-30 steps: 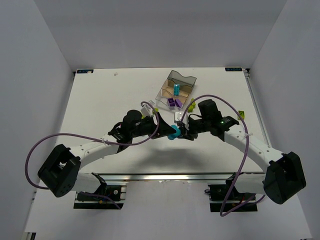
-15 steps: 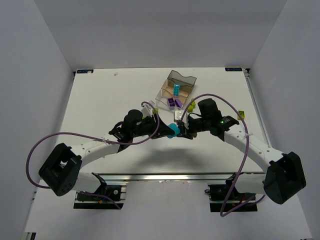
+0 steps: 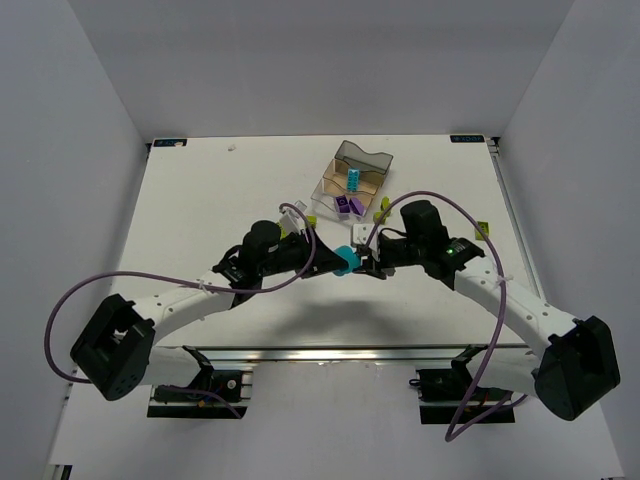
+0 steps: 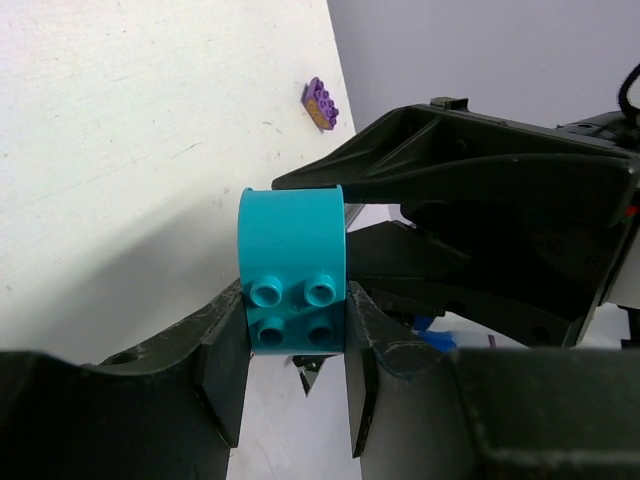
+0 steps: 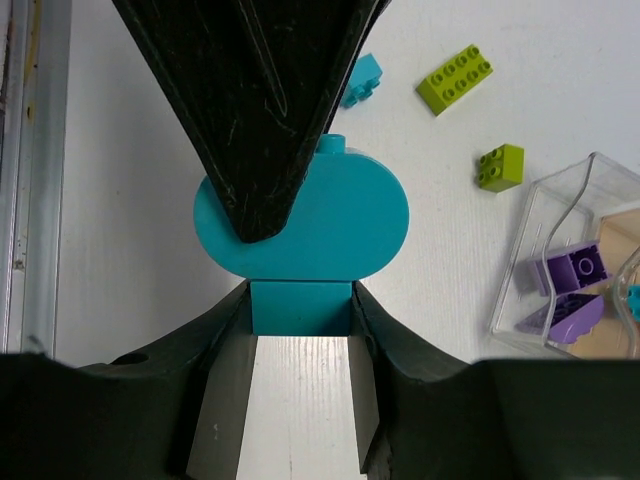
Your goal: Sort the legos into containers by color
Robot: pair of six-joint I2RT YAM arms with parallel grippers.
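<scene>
Two pairs of fingers met over the middle of the worktop (image 3: 200, 200), both clenched on one cyan lego piece (image 3: 346, 260) — the left fingers (image 4: 225, 380) squeezing its studded, round-topped end, the right fingers (image 5: 222, 400) pinching its square end. The tray (image 3: 363, 155) lay at twelve o'clock from that piece, near but apart, with purple legos (image 3: 348, 205) in its closest compartment and a cyan one (image 3: 353, 180) in the middle. In the right wrist view, loose lime legos (image 5: 455, 78) lay between one and two o'clock from the piece — and in the left wrist view a lone purple lego (image 4: 320, 104) sat on the worktop.
</scene>
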